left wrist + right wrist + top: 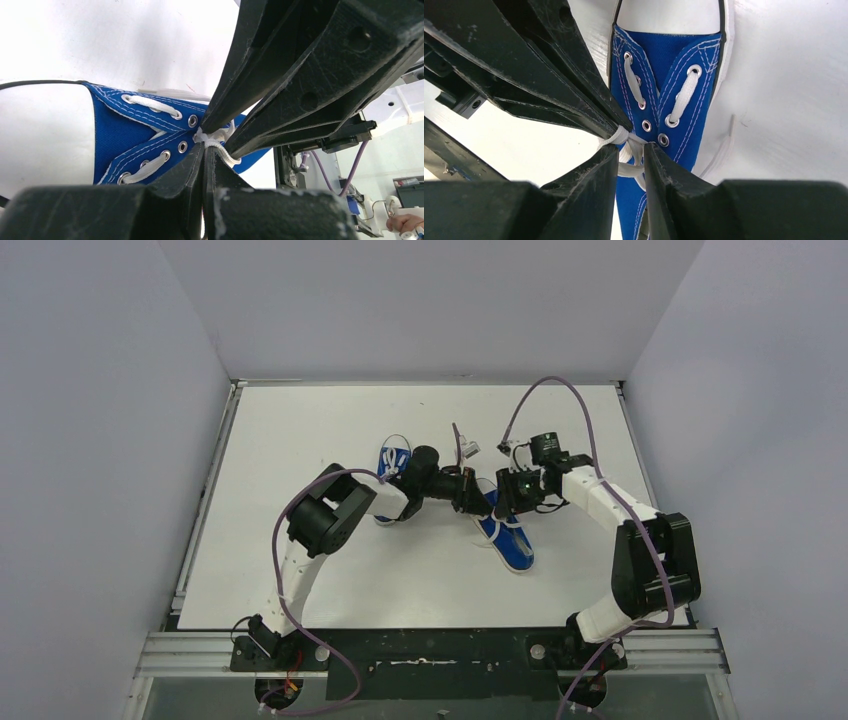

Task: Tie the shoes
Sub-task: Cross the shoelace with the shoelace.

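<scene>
From the near edge both arms fold at the elbow and lean inward. The left gripper is pressed together on the laces of the nearer shoe. The right gripper nips them too (tips almost meeting). The other shoe lies beyond the left forearm, and the table runs on behind.
</scene>
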### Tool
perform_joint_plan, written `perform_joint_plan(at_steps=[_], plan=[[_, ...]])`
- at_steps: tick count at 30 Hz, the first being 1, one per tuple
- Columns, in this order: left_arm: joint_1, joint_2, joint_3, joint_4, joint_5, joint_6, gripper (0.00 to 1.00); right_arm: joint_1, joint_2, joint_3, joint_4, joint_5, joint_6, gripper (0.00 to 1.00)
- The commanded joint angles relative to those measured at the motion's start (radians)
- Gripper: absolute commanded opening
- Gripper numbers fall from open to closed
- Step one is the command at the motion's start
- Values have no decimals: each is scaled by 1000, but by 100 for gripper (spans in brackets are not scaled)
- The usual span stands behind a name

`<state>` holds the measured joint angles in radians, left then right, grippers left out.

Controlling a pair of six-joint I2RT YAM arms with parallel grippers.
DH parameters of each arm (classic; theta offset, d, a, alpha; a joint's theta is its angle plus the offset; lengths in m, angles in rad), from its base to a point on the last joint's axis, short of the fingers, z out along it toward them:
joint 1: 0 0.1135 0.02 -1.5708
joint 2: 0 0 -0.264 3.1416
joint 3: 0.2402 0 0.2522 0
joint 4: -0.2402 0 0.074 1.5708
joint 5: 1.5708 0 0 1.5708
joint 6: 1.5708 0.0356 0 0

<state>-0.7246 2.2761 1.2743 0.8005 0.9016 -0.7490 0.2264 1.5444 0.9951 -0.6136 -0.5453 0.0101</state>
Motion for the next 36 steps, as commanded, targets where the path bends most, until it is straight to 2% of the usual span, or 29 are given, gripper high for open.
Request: perform_joint_plan(at_steps=[1, 5, 11, 13, 16, 21, 36], plan=[[3, 5, 25, 101, 41, -24, 0, 20, -2, 60, 29, 55, -33, 26], [-2, 7, 28, 115, 49, -36, 0, 35, 16, 75, 40, 73, -29, 18], [-1, 2, 19, 116, 50, -34, 0, 40, 15, 91, 20, 94, -30, 0], [-2, -2, 17, 118, 46, -32, 0, 40, 14, 92, 7, 96, -40, 0], [-2, 4, 27, 117, 46, -37, 0, 40, 13, 90, -8, 89, -55, 10], [2, 6, 34, 108, 34, -34, 0, 39, -7, 65, -19, 100, -69, 20], [1, -8, 31, 124, 36, -36, 0, 50, 56, 79, -10, 93, -68, 20]])
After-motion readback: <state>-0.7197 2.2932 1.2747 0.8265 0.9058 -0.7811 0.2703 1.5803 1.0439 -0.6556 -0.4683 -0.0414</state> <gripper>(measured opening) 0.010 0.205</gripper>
